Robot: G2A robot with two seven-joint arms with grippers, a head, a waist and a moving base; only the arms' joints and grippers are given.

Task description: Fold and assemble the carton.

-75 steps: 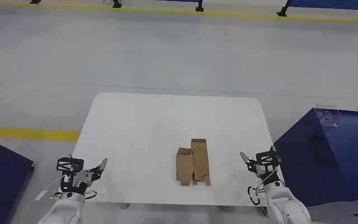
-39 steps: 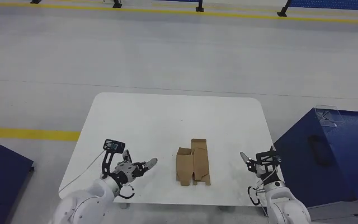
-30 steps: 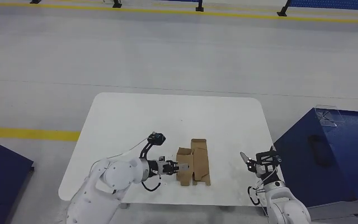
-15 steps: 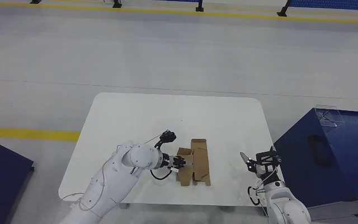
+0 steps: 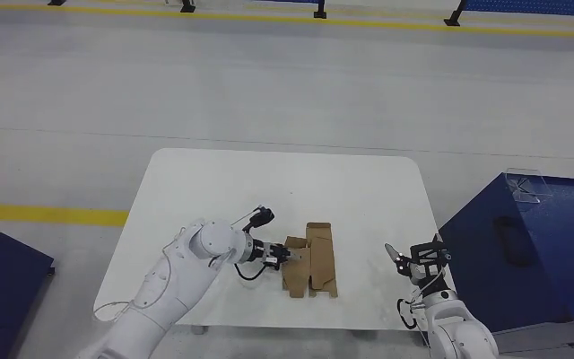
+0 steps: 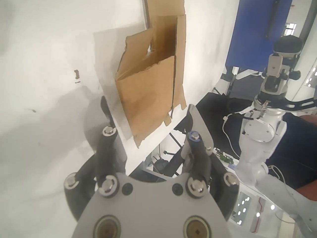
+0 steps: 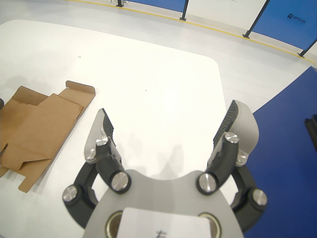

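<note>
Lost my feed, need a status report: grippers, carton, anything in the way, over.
Left gripper open, at edge of carton. Right gripper open, apart from carton, by table edge. Carton unassembled on table. No obstruction seen.

Left claw point(image 6: 148, 110) and right claw point(image 7: 168, 107) both gape.

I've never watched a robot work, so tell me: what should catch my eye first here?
A flattened brown carton lies near the front edge of the white table. The left fingers are spread open at its left edge, while the right fingers hang open by the table's right front corner.
</note>
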